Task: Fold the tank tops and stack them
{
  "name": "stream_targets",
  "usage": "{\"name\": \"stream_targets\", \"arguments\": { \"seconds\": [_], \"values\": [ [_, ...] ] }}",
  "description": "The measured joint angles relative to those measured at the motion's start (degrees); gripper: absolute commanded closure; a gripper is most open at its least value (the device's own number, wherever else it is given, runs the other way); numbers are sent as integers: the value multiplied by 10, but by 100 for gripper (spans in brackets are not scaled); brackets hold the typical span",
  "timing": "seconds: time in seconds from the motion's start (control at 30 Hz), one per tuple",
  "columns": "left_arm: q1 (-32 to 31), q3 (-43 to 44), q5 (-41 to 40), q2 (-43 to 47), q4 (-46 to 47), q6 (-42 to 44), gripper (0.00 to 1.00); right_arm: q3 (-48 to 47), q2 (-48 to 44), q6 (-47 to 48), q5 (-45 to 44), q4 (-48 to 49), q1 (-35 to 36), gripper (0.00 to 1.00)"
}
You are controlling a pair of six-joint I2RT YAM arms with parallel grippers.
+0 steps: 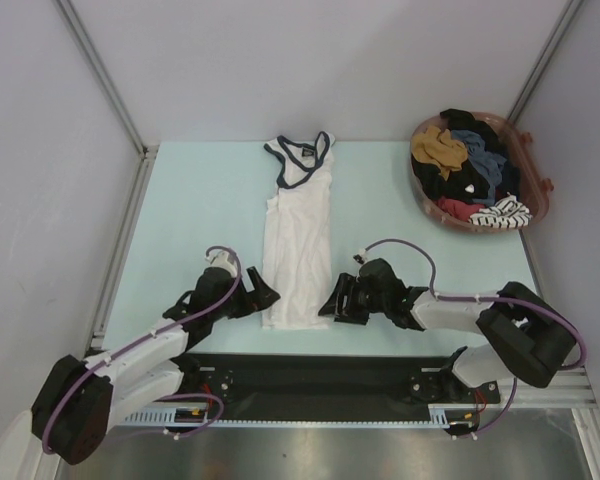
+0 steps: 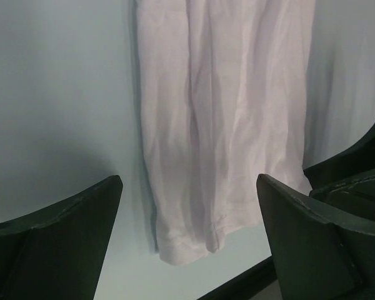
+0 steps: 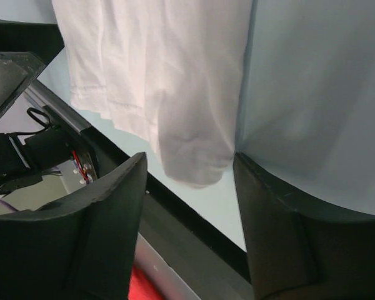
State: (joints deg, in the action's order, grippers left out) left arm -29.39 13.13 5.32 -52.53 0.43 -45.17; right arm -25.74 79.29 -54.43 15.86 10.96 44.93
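Pale blue tabletop (image 1: 180,200) carries the white tank top (image 1: 298,250), which lies as a narrow strip between both arms. Its long axis runs near to far, with the hem (image 1: 292,320) at the near edge and the navy-trimmed straps (image 1: 302,152) pointing away. We see the left gripper (image 1: 263,296) spread wide just left of the hem and the right gripper (image 1: 337,303) parted just right of it. Neither is pinching cloth. To fold well, we judge each should nip its hem corner through all layers, then both lift evenly toward the straps.
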Motion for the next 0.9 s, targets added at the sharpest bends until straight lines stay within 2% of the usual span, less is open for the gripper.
{"name": "stream_targets", "arguments": {
  "seconds": [0.07,0.17,0.2,0.27,0.4,0.63,0.73,0.8,0.9],
  "values": [
    [-9,0,1,-16,18,-10,11,0,17,-12,0,23,5,47],
    [-17,-1,9,-32,41,-20,18,0,35,-23,-2,40,10,70],
    [-19,-3,10,-34,46,-24,18,1,39,-25,-3,41,11,84],
    [-23,-7,11,-33,50,-28,18,4,43,-30,-4,41,13,93],
    [-31,-13,11,-15,38,-31,19,5,41,-36,-12,38,22,99],
    [-44,-19,15,9,4,-43,27,11,18,-37,-26,25,33,99],
    [-47,-30,16,21,1,-48,35,14,12,-37,-32,21,33,99],
    [-47,-38,20,30,0,-55,44,15,10,-36,-35,16,33,99],
    [-47,-49,27,38,-1,-61,47,15,10,-36,-37,10,33,99]
  ]
}}
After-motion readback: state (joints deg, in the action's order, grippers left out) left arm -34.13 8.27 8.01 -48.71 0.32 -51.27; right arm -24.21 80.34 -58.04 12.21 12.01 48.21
